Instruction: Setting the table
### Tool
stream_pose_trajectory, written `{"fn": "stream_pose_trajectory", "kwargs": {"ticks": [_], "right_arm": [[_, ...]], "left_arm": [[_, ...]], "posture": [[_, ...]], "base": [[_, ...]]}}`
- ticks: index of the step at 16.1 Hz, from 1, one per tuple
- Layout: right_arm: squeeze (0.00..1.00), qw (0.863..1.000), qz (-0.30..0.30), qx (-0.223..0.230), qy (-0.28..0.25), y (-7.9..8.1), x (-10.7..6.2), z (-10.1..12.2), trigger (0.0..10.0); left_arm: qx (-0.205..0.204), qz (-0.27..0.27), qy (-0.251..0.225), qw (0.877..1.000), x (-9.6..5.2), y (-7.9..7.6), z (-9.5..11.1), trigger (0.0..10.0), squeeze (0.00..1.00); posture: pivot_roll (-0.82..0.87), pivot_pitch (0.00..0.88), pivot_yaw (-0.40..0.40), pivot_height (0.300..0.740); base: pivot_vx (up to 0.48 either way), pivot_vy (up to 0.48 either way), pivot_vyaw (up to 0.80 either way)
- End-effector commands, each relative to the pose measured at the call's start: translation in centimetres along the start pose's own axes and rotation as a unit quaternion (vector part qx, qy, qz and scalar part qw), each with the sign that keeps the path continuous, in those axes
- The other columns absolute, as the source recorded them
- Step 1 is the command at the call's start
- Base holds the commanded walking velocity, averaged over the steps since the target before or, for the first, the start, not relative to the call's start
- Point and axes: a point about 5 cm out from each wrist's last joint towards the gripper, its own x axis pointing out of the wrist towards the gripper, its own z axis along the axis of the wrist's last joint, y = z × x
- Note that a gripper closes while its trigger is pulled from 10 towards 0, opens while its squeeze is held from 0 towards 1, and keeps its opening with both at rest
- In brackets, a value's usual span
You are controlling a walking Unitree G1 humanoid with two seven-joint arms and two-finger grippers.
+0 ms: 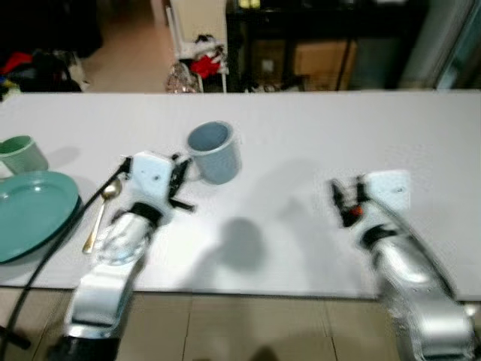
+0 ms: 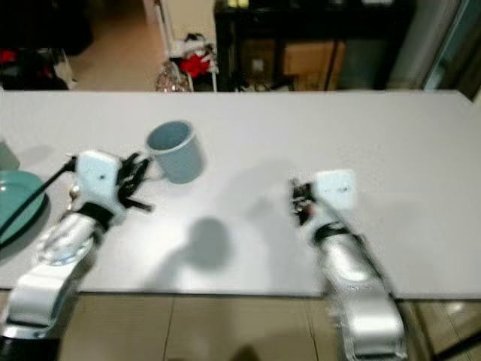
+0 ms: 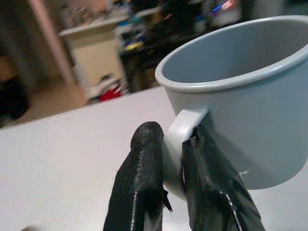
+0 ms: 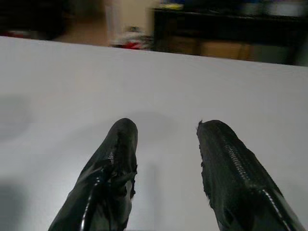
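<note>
A grey-blue mug (image 1: 215, 152) is well above the white table (image 1: 301, 135), left of centre. My left gripper (image 1: 183, 177) is shut on the mug's handle (image 3: 179, 144), one black finger on each side of it. A green plate (image 1: 30, 212) lies at the table's left edge with a green cup (image 1: 22, 154) behind it. A gold spoon (image 1: 103, 212) rests just right of the plate, beside my left arm. My right gripper (image 4: 166, 139) hovers open over bare table right of centre, holding nothing.
Beyond the table's far edge stand a dark shelf unit (image 1: 316, 37) and a pile of clothes on the floor (image 1: 199, 64). A black cable (image 1: 52, 248) runs along my left arm. Tiled floor (image 1: 248, 331) lies below the near edge.
</note>
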Motion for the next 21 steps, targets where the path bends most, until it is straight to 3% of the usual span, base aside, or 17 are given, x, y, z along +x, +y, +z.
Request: {"fn": "stream_pose_trajectory", "kwargs": {"ticks": [1, 3, 5, 7, 14, 16, 21], "right_arm": [[0.00, 1.000, -0.005, -0.005, 0.001, -0.5, -0.1, -0.1, 10.0], [0.00, 1.000, 0.015, -0.011, 0.005, -0.2, 0.1, -0.4, 10.0], [0.00, 0.997, 0.079, -0.003, 0.010, 0.7, -0.1, -0.8, 10.0], [0.00, 0.991, 0.124, -0.032, 0.047, 1.1, -0.5, -1.4, 10.0], [0.00, 0.979, 0.171, -0.071, 0.083, 0.5, -1.3, -2.6, 10.0], [0.00, 0.979, 0.172, -0.070, 0.081, 0.7, -1.4, -2.6, 10.0], [0.00, 0.976, 0.192, -0.067, 0.073, 1.4, -1.5, -2.6, 10.0]], "left_arm": [[0.002, 0.000, 0.002, 1.000, 0.1, -0.1, 0.0, 10.0, 0.00], [0.010, -0.002, 0.017, 1.000, 0.1, -0.1, -0.5, 10.0, 0.00], [0.023, -0.010, 0.040, 0.999, 0.4, -0.3, -1.5, 10.0, 0.00], [0.032, -0.003, 0.064, 0.997, 1.5, 0.2, -2.6, 10.0, 0.00], [0.013, 0.016, 0.067, 0.998, 5.8, 0.3, -4.6, 10.0, 0.00], [-0.005, 0.011, 0.070, 0.998, 6.3, 0.1, -5.0, 10.0, 0.00], [0.033, -0.003, 0.098, 0.995, 7.1, -1.1, -6.8, 10.0, 0.00]], "posture": [[0.00, 0.000, 0.065, 0.740], [0.00, 0.000, 0.072, 0.740], [0.01, 0.000, 0.078, 0.740], [0.01, 0.000, 0.085, 0.740], [-0.01, 0.000, 0.111, 0.740], [-0.01, 0.000, 0.126, 0.740], [-0.02, 0.000, 0.133, 0.740]], "base": [[0.289, 0.000, 0.00], [0.000, 0.000, 0.00], [0.000, 0.000, 0.00], [0.000, 0.000, 0.00], [0.000, 0.000, 0.00], [0.000, 0.000, 0.00], [0.000, 0.000, 0.00]]}}
